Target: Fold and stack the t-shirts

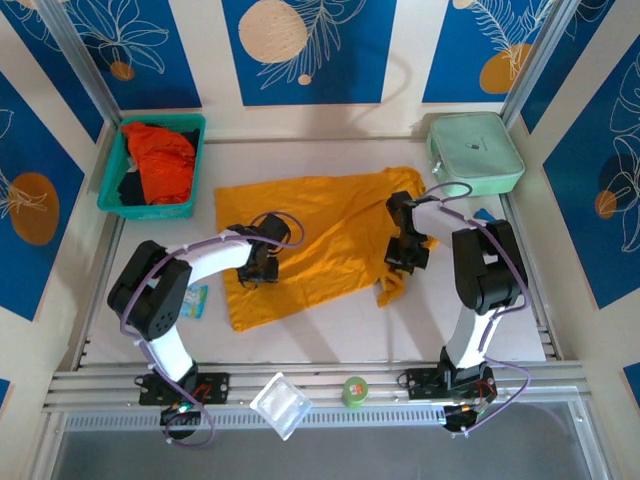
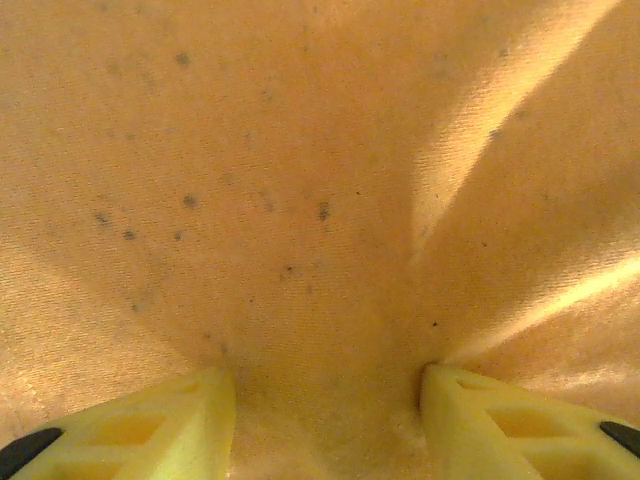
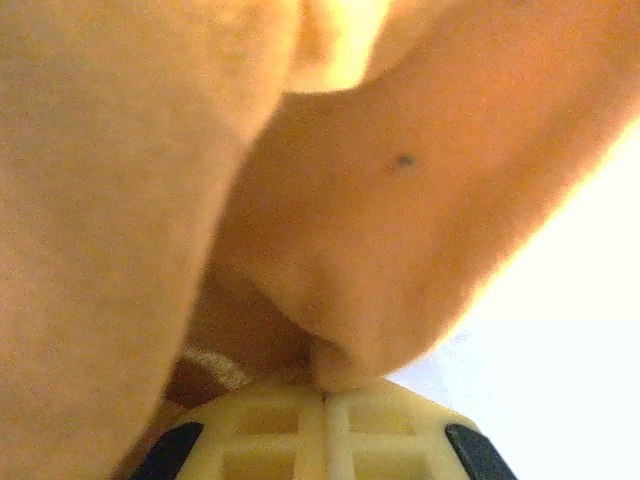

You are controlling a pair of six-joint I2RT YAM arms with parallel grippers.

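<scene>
The mustard-yellow t-shirt (image 1: 320,230) lies spread across the middle of the table. My left gripper (image 1: 262,272) rests on its lower left part. In the left wrist view the left gripper (image 2: 328,400) stands open, its yellow fingertips (image 2: 190,420) pressed into the yellow t-shirt (image 2: 320,200), which creases between them. My right gripper (image 1: 405,262) is at the shirt's right edge. In the right wrist view the right gripper (image 3: 325,390) is shut on a small fold of the yellow t-shirt (image 3: 380,220), lifted off the white table. The red-orange t-shirt (image 1: 160,160) lies crumpled in the basket.
The teal basket (image 1: 150,210) stands at the back left and a mint-green box (image 1: 475,152) at the back right. A small blue packet (image 1: 195,300) lies by the left arm. A clear plastic container (image 1: 280,405) and a green tape roll (image 1: 355,391) sit on the near rail.
</scene>
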